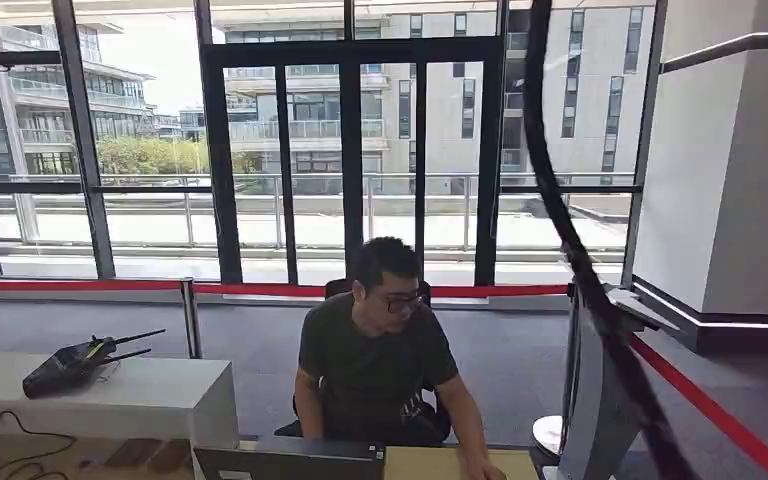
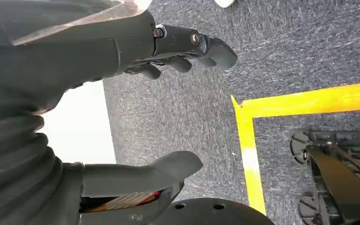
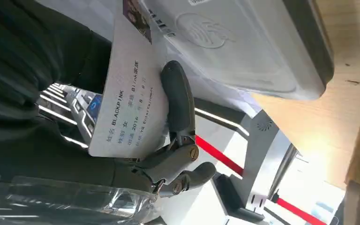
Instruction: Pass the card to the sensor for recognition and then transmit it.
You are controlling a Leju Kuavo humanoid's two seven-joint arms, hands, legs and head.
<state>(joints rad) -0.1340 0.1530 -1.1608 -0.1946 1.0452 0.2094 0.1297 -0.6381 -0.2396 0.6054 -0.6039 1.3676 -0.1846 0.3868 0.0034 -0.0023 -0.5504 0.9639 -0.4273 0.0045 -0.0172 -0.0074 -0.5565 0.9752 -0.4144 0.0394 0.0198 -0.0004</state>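
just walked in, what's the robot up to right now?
The right hand grips a white printed card, its thumb pressed across the face, and holds it up close to the white card sensor on the wooden desk; whether card and sensor touch is unclear. The left hand holds nothing, fingers apart, hanging over grey carpet beside a yellow floor line. A person sits behind the desk, reaching one arm toward the desktop. The handover has not happened yet.
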